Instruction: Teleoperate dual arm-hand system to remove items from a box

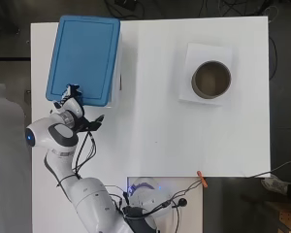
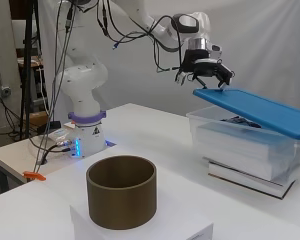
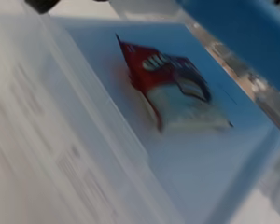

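Note:
A clear plastic box (image 2: 240,142) stands at the table's far left in the overhead view, resting on a stack of books (image 2: 250,180). Its blue lid (image 1: 82,58) (image 2: 260,110) is tilted, with the end nearest the arm lifted off the box. My hand (image 1: 70,94) (image 2: 207,70) is at that raised edge, fingers curled over the rim. In the wrist view a red and white snack bag (image 3: 177,93) lies flat on a white block inside the box, under the lifted lid (image 3: 242,32). The box wall (image 3: 84,116) runs close beside the camera.
A brown open cylinder (image 1: 211,79) (image 2: 121,197) stands on a white block (image 2: 140,230) at the table's right. An orange clamp (image 1: 202,178) sits at the table's near edge by the arm's base (image 2: 85,135). Cables hang from the arm.

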`<action>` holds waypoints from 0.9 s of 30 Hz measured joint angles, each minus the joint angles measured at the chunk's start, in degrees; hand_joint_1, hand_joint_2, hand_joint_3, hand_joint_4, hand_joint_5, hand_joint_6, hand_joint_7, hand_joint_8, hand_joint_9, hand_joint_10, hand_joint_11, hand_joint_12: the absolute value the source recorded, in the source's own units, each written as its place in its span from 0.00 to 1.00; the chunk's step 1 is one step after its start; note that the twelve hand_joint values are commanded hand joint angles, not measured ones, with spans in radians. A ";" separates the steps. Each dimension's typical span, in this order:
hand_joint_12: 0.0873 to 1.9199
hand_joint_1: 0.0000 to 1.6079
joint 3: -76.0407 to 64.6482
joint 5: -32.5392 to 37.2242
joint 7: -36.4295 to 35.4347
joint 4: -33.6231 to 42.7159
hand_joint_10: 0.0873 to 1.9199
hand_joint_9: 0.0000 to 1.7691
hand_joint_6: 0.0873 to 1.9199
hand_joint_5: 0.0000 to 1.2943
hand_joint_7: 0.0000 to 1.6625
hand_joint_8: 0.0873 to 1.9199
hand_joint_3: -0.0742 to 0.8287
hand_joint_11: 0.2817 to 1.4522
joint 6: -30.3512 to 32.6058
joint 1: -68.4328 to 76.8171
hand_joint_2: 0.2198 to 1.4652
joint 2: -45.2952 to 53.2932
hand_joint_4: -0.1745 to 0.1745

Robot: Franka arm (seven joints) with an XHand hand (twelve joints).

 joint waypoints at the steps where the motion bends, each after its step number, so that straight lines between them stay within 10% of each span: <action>1: 0.47 0.84 -0.04 1.65 -0.93 0.09 0.60 0.52 0.69 0.57 0.46 0.64 0.08 0.28 2.70 0.06 0.77 -0.15 0.00; 6: 0.14 0.82 -0.83 0.36 -3.97 -0.77 0.67 0.46 0.80 0.40 0.43 0.74 0.08 0.38 4.09 0.69 0.83 -2.51 0.08; 8: 0.36 0.78 -2.55 -0.46 -6.04 -0.80 0.74 0.46 0.77 0.42 0.42 0.80 0.08 0.34 4.14 0.96 0.85 -4.20 0.12; 9: 0.42 0.67 -3.42 -0.83 -6.88 -0.75 0.68 0.47 0.77 0.44 0.43 0.70 0.08 0.30 6.08 1.06 0.86 -4.99 0.43; 10: 0.31 0.49 -4.28 -0.89 -7.94 -0.63 0.47 0.45 0.55 0.39 0.42 0.46 0.07 0.25 8.81 1.14 0.82 -5.36 0.51; 12: 0.08 0.29 -5.90 2.75 -12.98 0.33 0.13 0.45 0.16 0.39 0.43 0.11 0.08 0.23 16.66 1.21 0.75 -5.05 0.53; 14: 0.00 0.25 -6.91 10.48 -16.92 0.77 0.00 0.47 0.01 0.41 0.45 0.00 0.08 0.24 20.84 1.24 0.72 -4.60 0.52; 20: 0.00 0.24 -10.40 41.64 -19.68 -1.04 0.00 0.40 0.00 0.41 0.40 0.00 0.08 0.21 9.36 0.97 0.71 -4.02 0.42; 27: 0.00 0.17 -15.09 37.04 -17.90 -1.81 0.00 0.50 0.00 0.50 0.51 0.00 0.09 0.33 5.68 -0.68 0.76 1.80 0.51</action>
